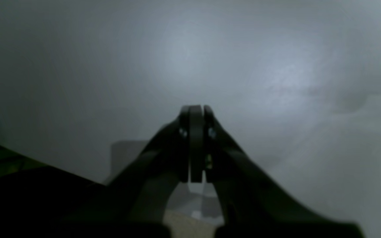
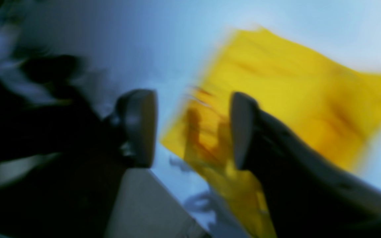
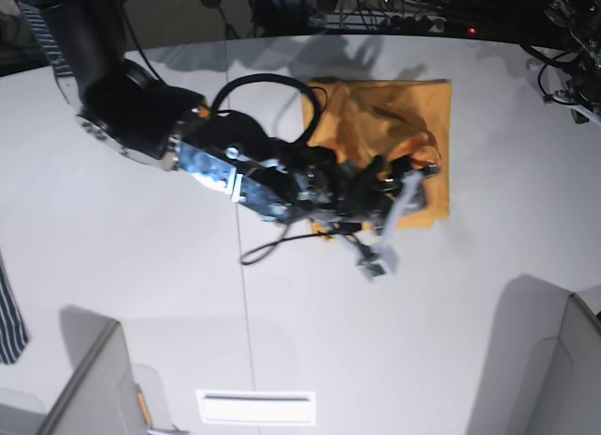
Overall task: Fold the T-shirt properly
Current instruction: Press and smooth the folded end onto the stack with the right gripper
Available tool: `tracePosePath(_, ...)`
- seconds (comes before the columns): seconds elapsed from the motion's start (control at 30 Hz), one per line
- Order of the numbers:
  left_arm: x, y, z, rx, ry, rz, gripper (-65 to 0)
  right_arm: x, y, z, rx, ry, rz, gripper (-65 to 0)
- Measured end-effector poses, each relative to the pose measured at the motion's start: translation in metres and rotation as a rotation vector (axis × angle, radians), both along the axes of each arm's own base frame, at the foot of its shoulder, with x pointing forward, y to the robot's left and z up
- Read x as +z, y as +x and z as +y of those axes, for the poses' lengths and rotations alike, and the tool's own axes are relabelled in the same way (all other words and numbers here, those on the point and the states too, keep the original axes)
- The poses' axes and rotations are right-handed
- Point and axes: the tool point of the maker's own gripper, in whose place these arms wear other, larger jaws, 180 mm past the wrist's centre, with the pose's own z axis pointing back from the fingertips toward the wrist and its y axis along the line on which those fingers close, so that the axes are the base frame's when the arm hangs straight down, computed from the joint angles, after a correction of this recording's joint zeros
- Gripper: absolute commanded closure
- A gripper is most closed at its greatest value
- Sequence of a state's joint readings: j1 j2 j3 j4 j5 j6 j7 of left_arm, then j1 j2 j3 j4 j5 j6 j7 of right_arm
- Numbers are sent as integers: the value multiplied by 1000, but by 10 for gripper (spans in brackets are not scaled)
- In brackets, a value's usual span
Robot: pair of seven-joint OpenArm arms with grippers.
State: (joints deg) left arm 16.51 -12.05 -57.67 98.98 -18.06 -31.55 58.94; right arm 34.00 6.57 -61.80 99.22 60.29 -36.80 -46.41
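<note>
The orange-yellow T-shirt (image 3: 394,111) lies folded into a rough rectangle at the back middle of the white table (image 3: 122,247). My right arm reaches in from the left, and its gripper (image 3: 390,224) is blurred over the shirt's near edge. In the right wrist view the right gripper (image 2: 192,129) is open, and the T-shirt (image 2: 293,89) shows through the gap and beyond it. Nothing is clamped between its fingers (image 2: 141,127). In the left wrist view my left gripper (image 1: 195,112) is shut on nothing, above bare table. A sliver of yellow shows at that view's right edge.
A dark striped garment (image 3: 9,313) hangs at the left edge. Cables and equipment (image 3: 563,40) crowd the back right. Grey panels stand at the near left (image 3: 94,379) and near right (image 3: 573,360). A black cable (image 3: 272,242) loops under my right arm.
</note>
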Motion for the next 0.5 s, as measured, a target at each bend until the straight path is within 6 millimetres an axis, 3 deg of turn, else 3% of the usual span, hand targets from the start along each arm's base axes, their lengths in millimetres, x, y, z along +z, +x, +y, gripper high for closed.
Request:
tracePosePath(0.03, 0, 0, 0, 0, 1, 0, 0, -9, 0, -10, -9, -25, 21, -48)
tracePosePath(0.07, 0, 0, 0, 0, -1, 0, 0, -17, 1, -20, -16, -53, 21, 0)
tracePosePath(0.17, -2, -1, -1, 2, -5, 2, 0, -36, 5, -36, -63, -105, -20, 0)
tracePosePath(0.37, -1, -1, -1, 2, -4, 1, 0, -90, -23, -52, -85, -205, 75, 0)
tracePosePath(0.5, -1, -1, -1, 1, -2, 2, 0, -87, -36, -28, 41, -164, 8, 0)
